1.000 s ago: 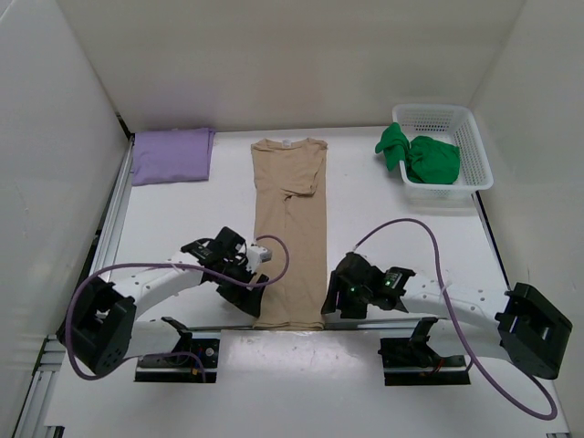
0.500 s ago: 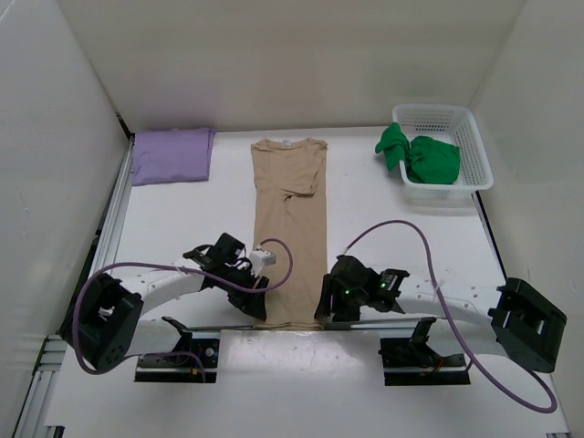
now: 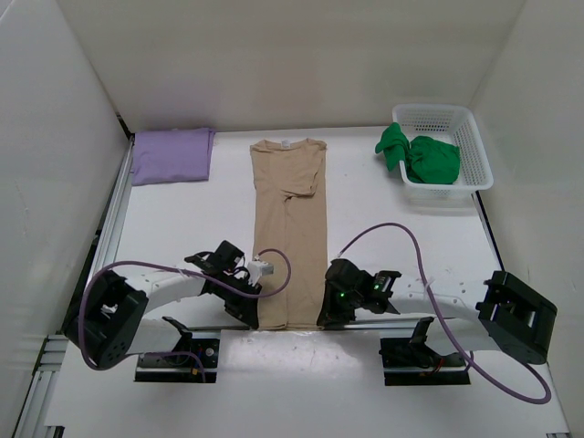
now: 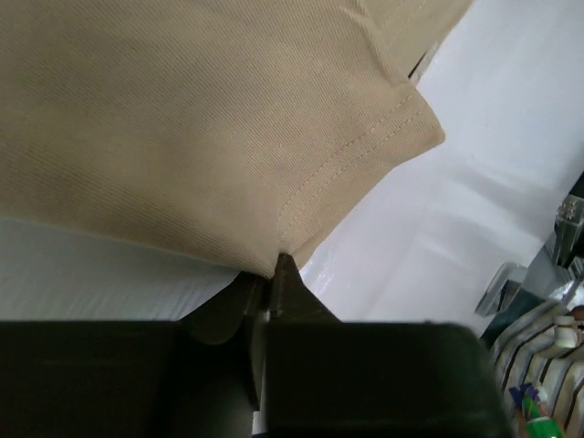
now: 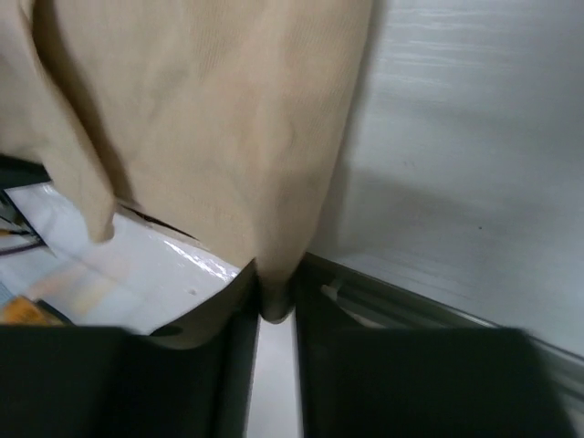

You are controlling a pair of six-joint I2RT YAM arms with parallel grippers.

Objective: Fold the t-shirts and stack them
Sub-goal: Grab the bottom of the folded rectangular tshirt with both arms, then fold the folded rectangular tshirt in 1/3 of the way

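The tan cotton short-sleeved t-shirt [image 3: 290, 228] lies flat down the middle of the white desk [image 3: 182, 228], folded lengthwise into a narrow strip. Its collar is toward the far wall, one sleeve is tucked across the chest, and its hem is at the near edge. The left jaws are clenched on the hem's near left corner. In the left wrist view a small peak of stitched hem cloth is pinched between the two dark fingers [image 4: 290, 290]. The right jaws are clenched on the near right corner, where the right wrist view shows a fold of tan fabric drawn down into the slot between the fingers [image 5: 233, 315]. Both arms, the left [image 3: 173, 285] and the right [image 3: 429, 306], reach in low from either side.

The lavender purple cloth t-shirt [image 3: 172, 155] rests folded at the far left corner of the desk, well apart from the tan one. The bright green cloth t-shirt [image 3: 429, 157] sits bunched in the white plastic mesh basket [image 3: 474, 146] at the far right, part of it draped over the basket's left rim.
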